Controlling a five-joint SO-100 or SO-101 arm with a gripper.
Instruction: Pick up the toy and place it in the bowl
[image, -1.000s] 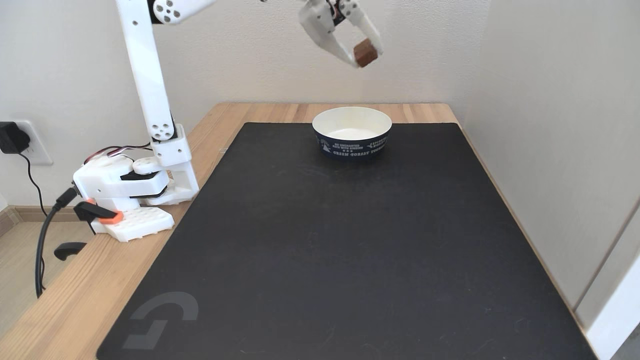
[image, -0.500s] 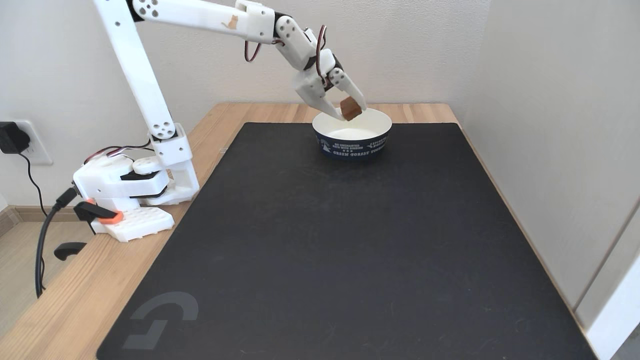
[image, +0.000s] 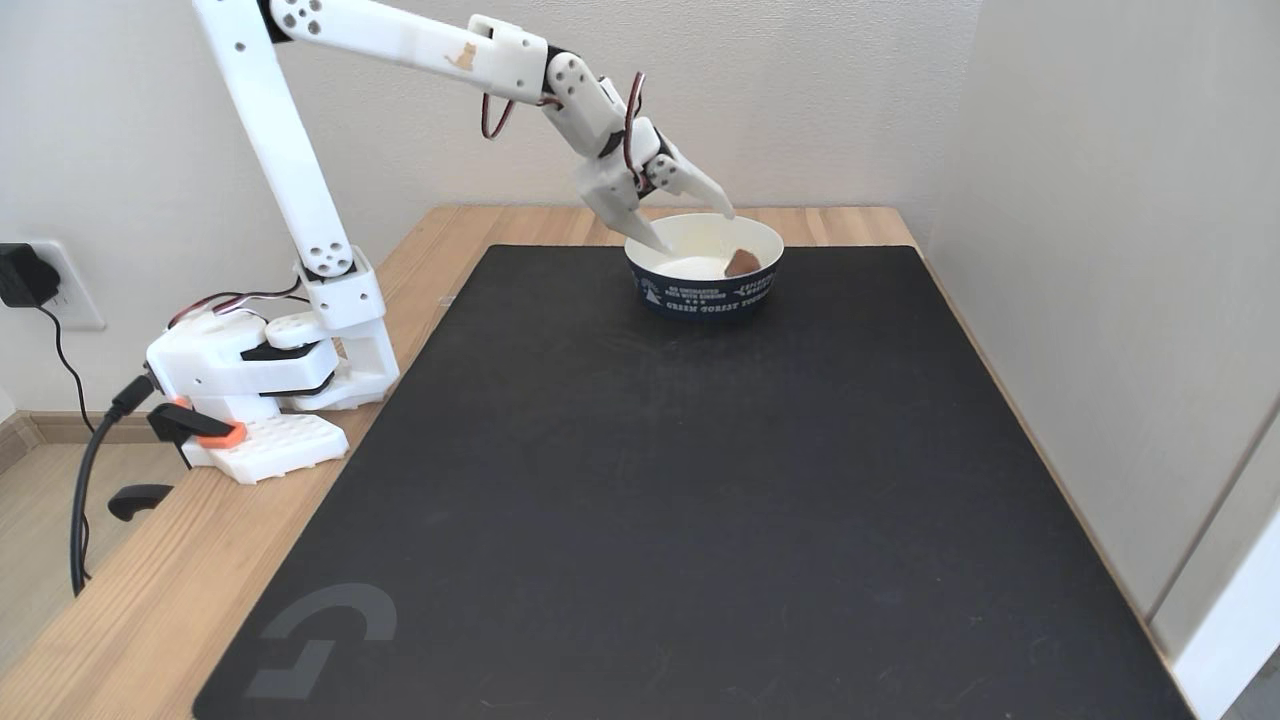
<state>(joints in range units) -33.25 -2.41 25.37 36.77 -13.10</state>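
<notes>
1. My arm (image: 280, 150) is white printed plastic all over, its long links dotted with round screw holes near the joints.
2. A small tan cat mark (image: 466, 55) sits on the forearm link.
3. Red and dark cables (image: 632, 110) loop beside the wrist, just behind the gripper (image: 698, 232), whose two fingers are white and taper to points.
4. Black servo bodies show between the white shells of the base (image: 250, 365).
5. An orange-and-black clamp (image: 200, 428) sits at the base's foot, beside a black cable (image: 85, 490).
</notes>
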